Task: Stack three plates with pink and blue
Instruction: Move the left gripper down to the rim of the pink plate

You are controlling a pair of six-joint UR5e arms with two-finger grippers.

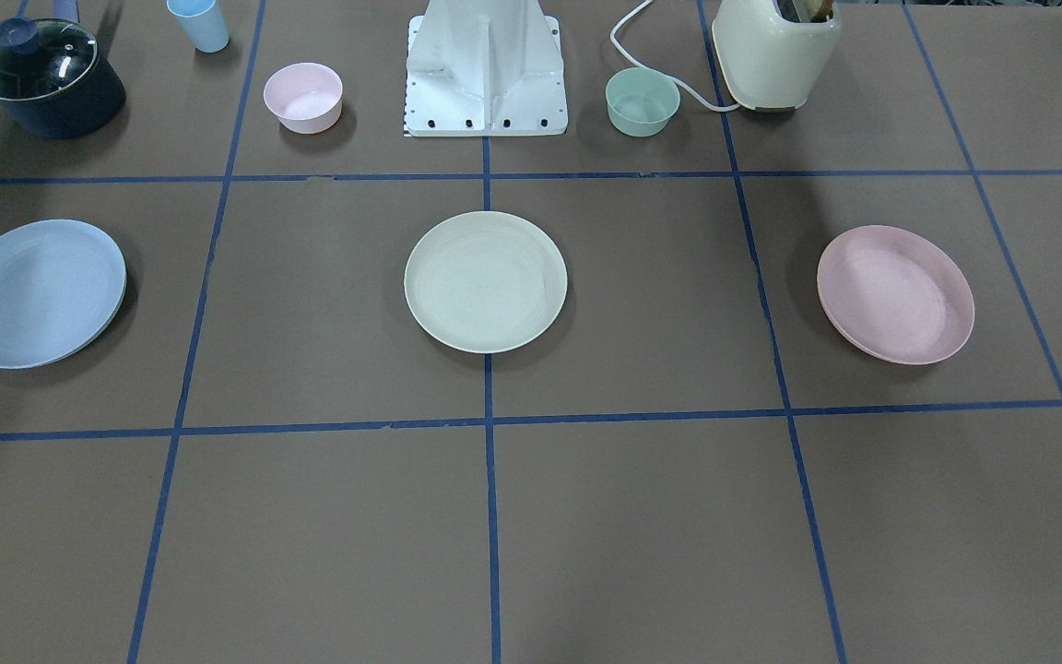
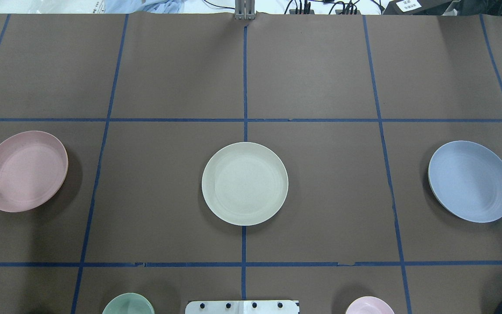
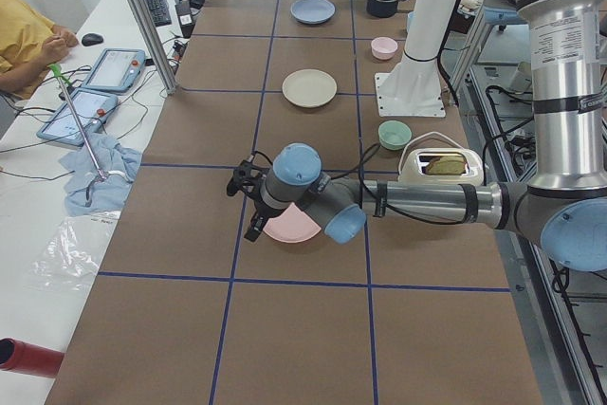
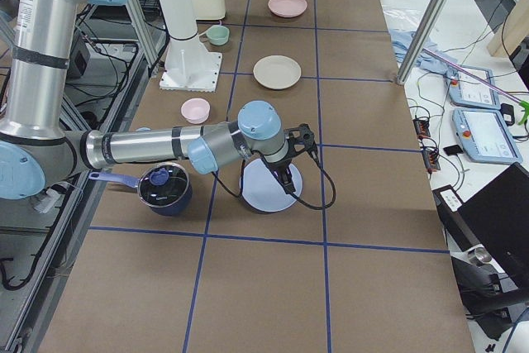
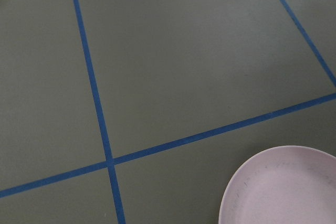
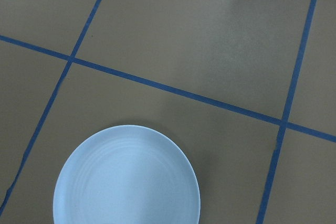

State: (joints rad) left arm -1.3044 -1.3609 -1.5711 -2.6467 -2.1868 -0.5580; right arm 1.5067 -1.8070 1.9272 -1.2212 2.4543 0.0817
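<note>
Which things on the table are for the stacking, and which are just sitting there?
For the job: pink plate, white plate, blue plate.
Just lying about: pink bowl, green bowl, pot, cup, toaster.

Left arm (image 3: 427, 201): upper link stands upright at the base and the forearm runs out level from it. Its wrist (image 3: 296, 166) folds over, so the left gripper (image 3: 253, 228) points down at a tilt. From the front-facing camera I get only a dark sliver of it at the frame edge. The jaws are apart.

Right arm (image 4: 140, 146): same posture, forearm level, wrist turned down, right gripper (image 4: 288, 183) hanging fingers-down. I see it from the side only, and its jaws are open.
</note>
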